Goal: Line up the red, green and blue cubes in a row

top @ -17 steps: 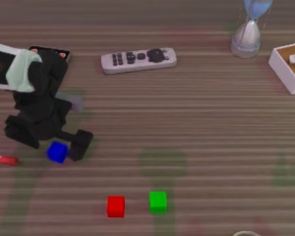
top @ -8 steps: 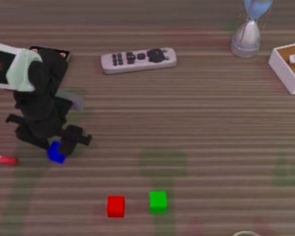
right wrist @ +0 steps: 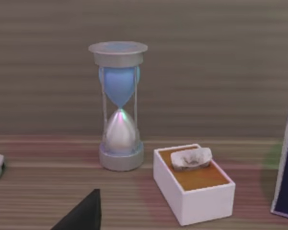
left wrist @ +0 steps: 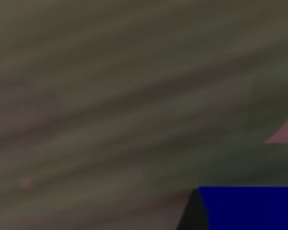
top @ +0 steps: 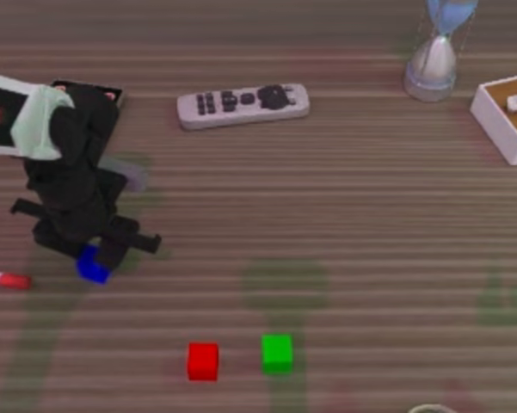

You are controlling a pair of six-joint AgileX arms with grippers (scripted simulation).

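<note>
The blue cube (top: 92,267) sits at the table's left between the fingers of my left gripper (top: 96,258), which is shut on it. In the left wrist view the blue cube (left wrist: 249,208) fills the lower corner with a dark fingertip (left wrist: 194,215) against its side. The red cube (top: 202,360) and green cube (top: 277,353) rest side by side near the front edge, a small gap between them. My right gripper (right wrist: 84,215) shows only as a dark wedge in its wrist view; that arm is outside the top view.
A grey remote (top: 243,105) lies at the back centre. An hourglass (top: 433,60) and a white box (top: 509,116) stand at the back right. A red-and-white pen (top: 6,280) lies at the left edge, beside the left arm.
The left gripper's fingers, open around the blue cube a second ago, have closed on it. The cube has shifted slightly left. The red and green cubes have not moved.
</note>
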